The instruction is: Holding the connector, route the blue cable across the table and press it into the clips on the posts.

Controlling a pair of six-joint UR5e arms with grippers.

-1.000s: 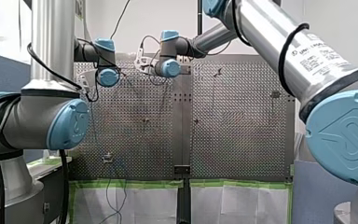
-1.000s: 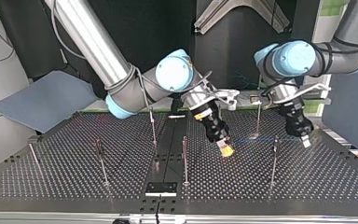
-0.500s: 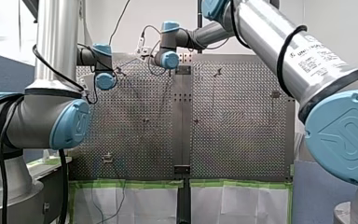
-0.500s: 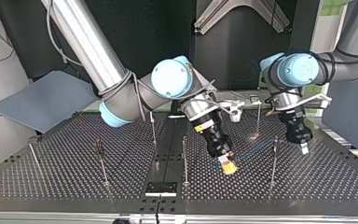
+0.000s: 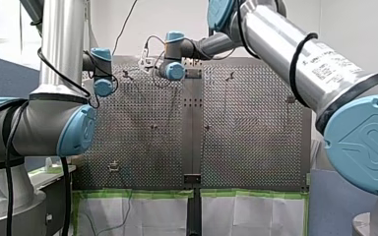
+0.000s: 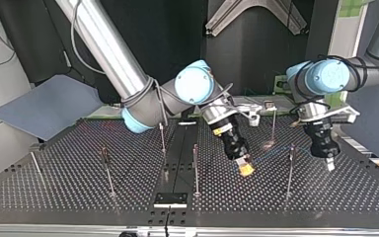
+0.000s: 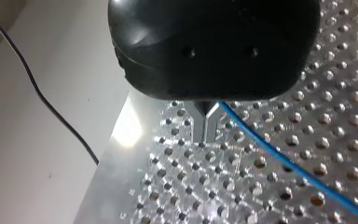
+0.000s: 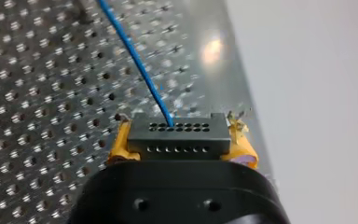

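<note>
In the right wrist view, yellow pads point(image 8: 121, 142) clamp a black connector point(image 8: 177, 135). The blue cable point(image 8: 135, 60) leaves its face and runs ahead over the table. In the top view my right gripper point(image 6: 246, 169) hangs low near the middle. The cable point(image 6: 271, 154) stretches from it to a post point(image 6: 290, 165). My left gripper point(image 6: 329, 164) is just past that post, at the view's right. In the left wrist view its metal fingers point(image 7: 198, 125) are shut. The cable point(image 7: 289, 163) emerges beside their base; whether they pinch it is hidden.
Several thin posts stand on the perforated table point(image 6: 54, 197), among them one point(image 6: 195, 168) at the centre and one point(image 6: 106, 170) toward the top view's left. A black plate point(image 6: 170, 199) lies at the near edge. A grey sheet point(image 6: 44, 106) lies beyond the table's corner.
Both grippers shifted toward the top view's right; my left gripper also came lower and nearer the camera. The cable between them now shows taut by the post.
</note>
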